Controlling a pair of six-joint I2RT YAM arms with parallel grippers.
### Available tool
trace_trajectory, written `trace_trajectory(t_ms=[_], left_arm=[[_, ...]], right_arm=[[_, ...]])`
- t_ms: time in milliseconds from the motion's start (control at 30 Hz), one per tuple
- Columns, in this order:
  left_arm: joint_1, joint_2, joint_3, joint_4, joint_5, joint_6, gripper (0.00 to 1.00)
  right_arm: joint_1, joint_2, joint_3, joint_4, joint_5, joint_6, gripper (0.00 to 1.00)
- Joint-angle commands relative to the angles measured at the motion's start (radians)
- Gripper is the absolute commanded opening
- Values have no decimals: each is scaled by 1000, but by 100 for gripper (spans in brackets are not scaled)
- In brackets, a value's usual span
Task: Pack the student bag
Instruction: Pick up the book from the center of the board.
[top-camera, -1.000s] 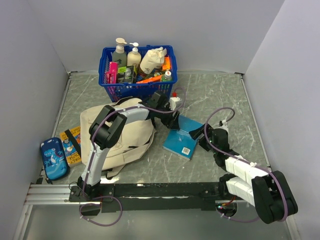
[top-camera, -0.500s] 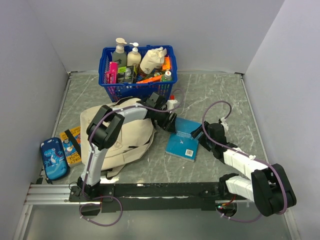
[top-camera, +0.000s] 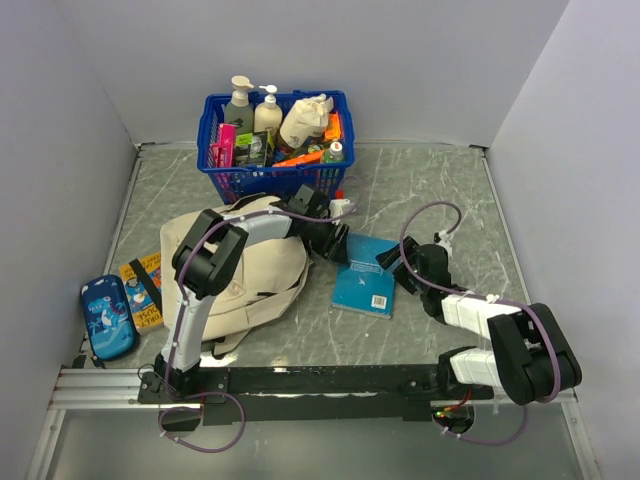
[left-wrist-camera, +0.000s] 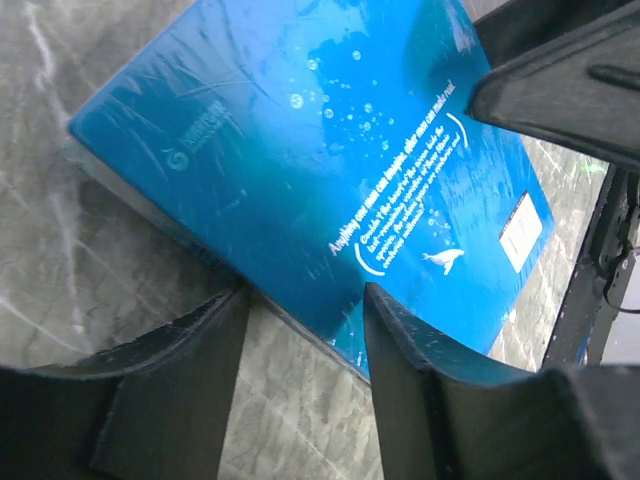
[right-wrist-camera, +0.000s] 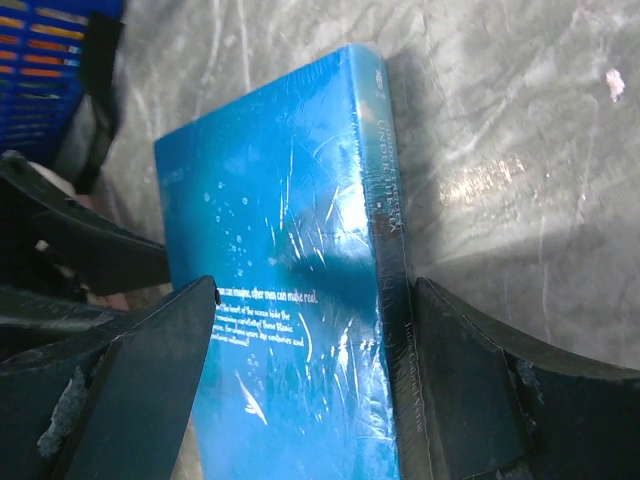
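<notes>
The beige student bag (top-camera: 245, 268) lies slumped on the table's left half, its straps toward the near edge. A blue shrink-wrapped book (top-camera: 365, 277) lies flat just right of it. My left gripper (top-camera: 335, 241) is open at the book's far-left edge; in the left wrist view (left-wrist-camera: 305, 295) one finger (left-wrist-camera: 415, 380) is over the cover (left-wrist-camera: 320, 160) and the other is over the table. My right gripper (top-camera: 396, 263) is open at the book's right side; in the right wrist view (right-wrist-camera: 312, 290) its fingers straddle the spine (right-wrist-camera: 385, 230).
A blue plastic basket (top-camera: 215, 150) full of bottles and packets stands at the back. A blue shark-print pencil case (top-camera: 108, 316) and an orange booklet (top-camera: 142, 288) lie at the left, beside the bag. Grey walls close in three sides.
My right gripper is still open at the book's right edge, and the book is in about the same place. My left gripper has drawn back a little toward the bag.
</notes>
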Motion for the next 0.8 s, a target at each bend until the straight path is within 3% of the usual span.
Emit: trace_trajectory(t_ms=[0,267,767], left_arm=[[-36,110,-64,-9,42,-62,53],[-38,138,-116,238,243,-228,51],[-58,176,-111,377,262,-314,51]], right_arm=[[-1,20,-27,175,-244,84,87],[-6,-92,-45,350,-387,111,83],[-3,-108,-3,591,-534,173,76]])
